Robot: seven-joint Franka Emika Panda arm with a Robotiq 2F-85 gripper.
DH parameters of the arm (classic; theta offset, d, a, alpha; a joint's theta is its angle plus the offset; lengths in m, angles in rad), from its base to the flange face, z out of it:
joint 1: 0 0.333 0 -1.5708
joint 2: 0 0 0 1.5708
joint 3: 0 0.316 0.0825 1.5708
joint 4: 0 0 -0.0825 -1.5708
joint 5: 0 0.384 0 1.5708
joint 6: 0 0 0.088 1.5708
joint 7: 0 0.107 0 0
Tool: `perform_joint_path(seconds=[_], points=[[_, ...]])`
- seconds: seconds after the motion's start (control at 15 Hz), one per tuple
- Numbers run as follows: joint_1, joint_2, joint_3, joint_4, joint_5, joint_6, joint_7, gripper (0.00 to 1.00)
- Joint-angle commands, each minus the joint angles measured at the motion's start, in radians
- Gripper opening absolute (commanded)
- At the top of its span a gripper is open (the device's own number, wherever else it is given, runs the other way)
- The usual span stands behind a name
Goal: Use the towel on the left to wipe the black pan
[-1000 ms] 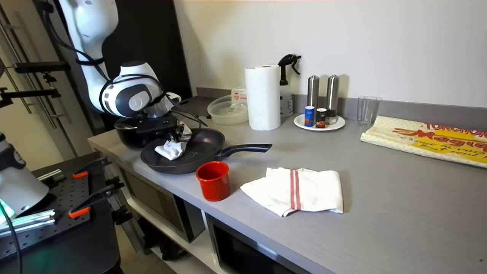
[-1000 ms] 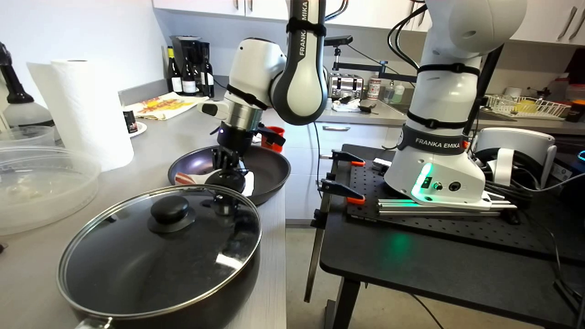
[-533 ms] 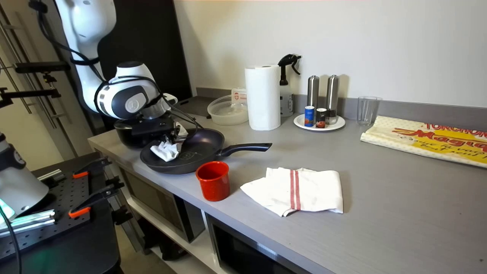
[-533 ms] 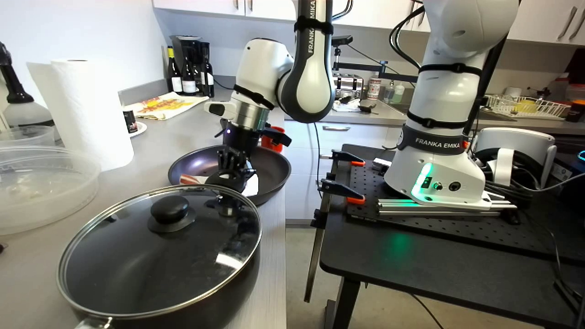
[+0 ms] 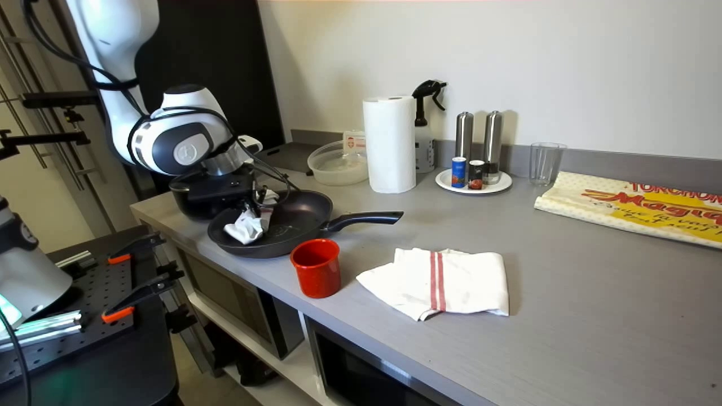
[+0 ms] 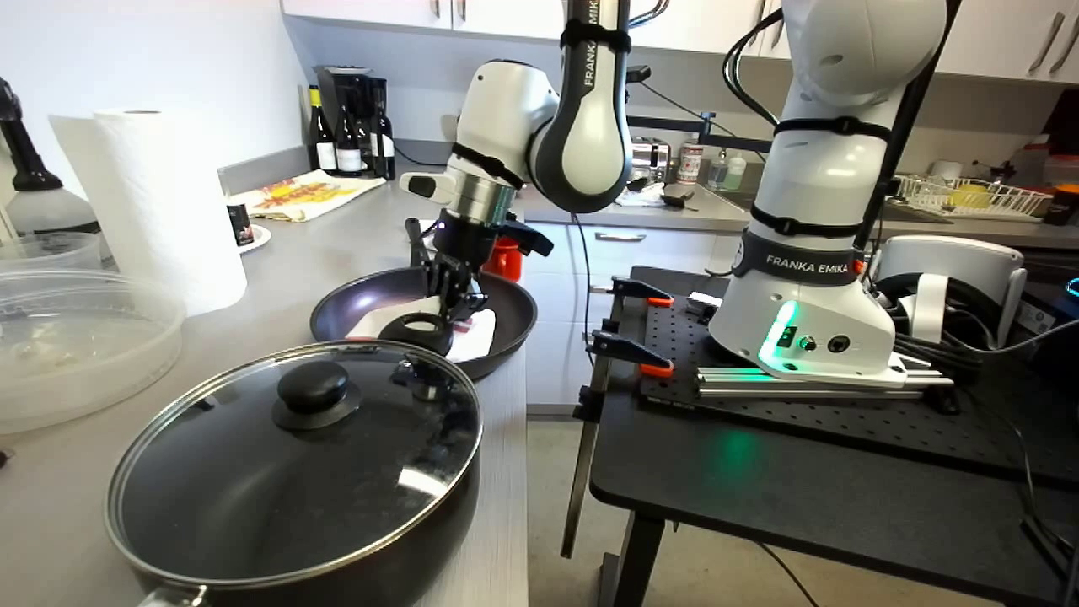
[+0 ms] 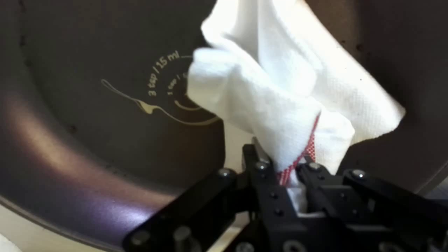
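Checking outward from the wrist view, I record the black two-fingered gripper (image 7: 282, 159) with its jaws pinching a white woven cloth towel (image 7: 266, 94) with a red checked stripe. A bunched fold runs through the gap between the fingers (image 7: 267, 190), the stripe crossing at the tips and more white fabric visible farther back. The bulk of the towel spreads in crumpled folds ahead of the fingertips. I find it inside the round black frying pan (image 5: 304, 214) in both exterior views; at the pan's centre it covers part of the pale printed measuring marks (image 7: 162, 71). I cannot tell how much of its underside touches the pan.

The pan stands level on the grey countertop (image 5: 564, 293), its curved black handle (image 5: 364, 221) reaching out over the surface. Just beside it, in an exterior view, I note an upright glossy red cylindrical cup (image 5: 317, 276); contact between them I cannot confirm. Near the cup a folded white cloth (image 5: 457, 282) with two red stripes lies flat. A round black pot (image 6: 421, 556) with a glass lid (image 6: 253, 489) stands on the side of the pan opposite the handle. Farther off I see a white cylindrical paper roll (image 5: 391, 146) and a round white plate (image 5: 444, 179).
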Motion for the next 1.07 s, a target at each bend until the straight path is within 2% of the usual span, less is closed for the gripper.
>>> perform_joint_path(seconds=[0.0, 1.0], points=[[-0.032, -0.057, 0.010, -0.044, -0.009, 0.012, 0.009, 0.04], [-0.030, -0.016, 0.064, -0.037, -0.017, -0.035, -0.004, 0.04]])
